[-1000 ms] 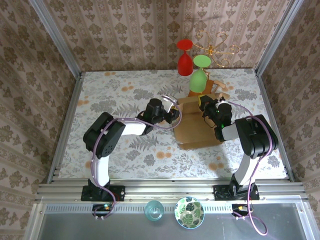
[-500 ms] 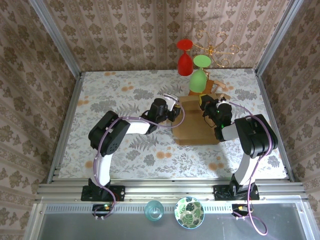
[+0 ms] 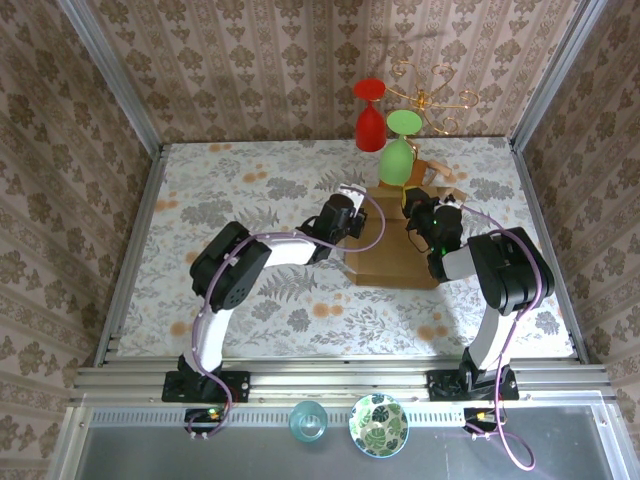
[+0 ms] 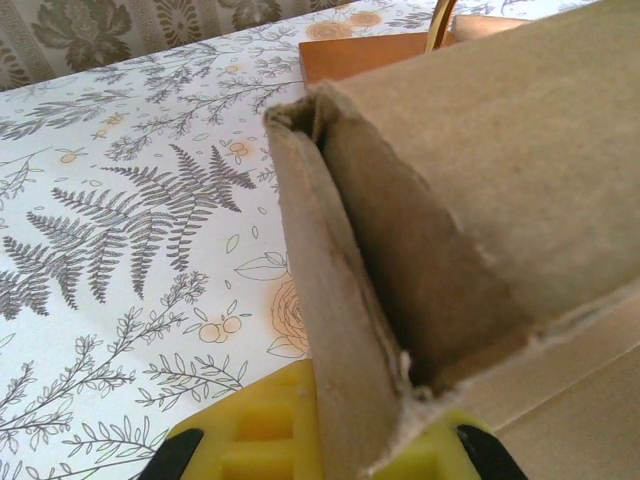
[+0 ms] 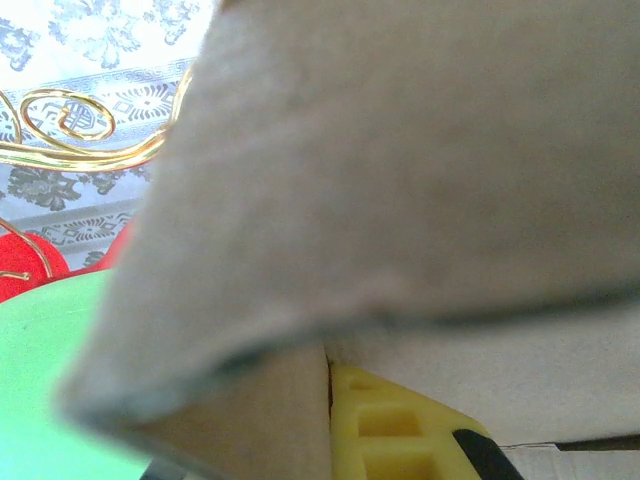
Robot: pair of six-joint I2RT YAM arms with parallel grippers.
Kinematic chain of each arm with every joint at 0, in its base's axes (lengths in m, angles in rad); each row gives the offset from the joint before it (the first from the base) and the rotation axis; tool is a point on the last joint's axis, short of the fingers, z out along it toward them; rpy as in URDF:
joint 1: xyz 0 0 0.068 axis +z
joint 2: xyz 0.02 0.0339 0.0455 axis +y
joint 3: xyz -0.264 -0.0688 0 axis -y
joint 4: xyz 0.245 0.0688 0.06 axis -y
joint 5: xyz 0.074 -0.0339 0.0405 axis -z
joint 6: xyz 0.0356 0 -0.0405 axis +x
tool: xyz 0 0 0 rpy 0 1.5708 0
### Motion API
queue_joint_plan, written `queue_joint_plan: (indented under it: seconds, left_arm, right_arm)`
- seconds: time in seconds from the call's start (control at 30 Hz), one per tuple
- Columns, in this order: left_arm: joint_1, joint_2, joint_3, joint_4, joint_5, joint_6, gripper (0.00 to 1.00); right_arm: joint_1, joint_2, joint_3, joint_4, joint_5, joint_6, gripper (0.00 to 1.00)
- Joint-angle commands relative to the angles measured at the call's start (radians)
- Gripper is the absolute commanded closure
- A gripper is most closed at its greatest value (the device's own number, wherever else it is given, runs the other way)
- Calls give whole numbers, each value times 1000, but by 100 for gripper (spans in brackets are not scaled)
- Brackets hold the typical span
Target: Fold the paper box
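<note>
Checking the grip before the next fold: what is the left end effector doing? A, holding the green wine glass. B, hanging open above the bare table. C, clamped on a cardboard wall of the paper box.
C: in the left wrist view the left end effector has its yellow pads pressed on both sides of a raised wall of the paper box.

The plain brown cardboard paper box point(image 3: 390, 258) lies partly folded right of centre on the floral tabletop point(image 3: 250, 200), its side wall raised.

Bright even light, soft shadows, paper box point(image 5: 400, 150) blurred up close
</note>
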Motion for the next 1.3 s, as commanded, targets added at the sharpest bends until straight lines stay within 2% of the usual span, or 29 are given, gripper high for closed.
queue_joint_plan:
  seconds: [0.0,0.13,0.37,0.43,0.57,0.87,1.07,1.27]
  left_arm:
    - [0,36,42,-43,-62,-6,99]
    - [-1,50,63,-58,-76,-2,86]
    - [3,75,129,-139,-93,-11,77]
    - [5,75,134,-150,-101,-16,80]
    - [5,64,137,-170,-128,-20,100]
    - [2,35,142,-272,-244,-49,100]
    - [5,-42,61,-241,-231,-2,100]
    - [24,-155,-35,-255,-189,25,100]
  right_arm:
    - [40,18,1,-66,-91,25,100]
    - [43,15,2,-71,-90,26,100]
    - [44,19,1,-72,-93,29,100]
    - [43,19,-2,-71,-92,31,100]
    - [43,11,-5,-78,-89,26,100]
    - [60,-54,-28,-149,-45,13,100]
    - [74,-197,-54,-292,5,-11,72]
    - [70,-537,-49,-745,59,-137,46]
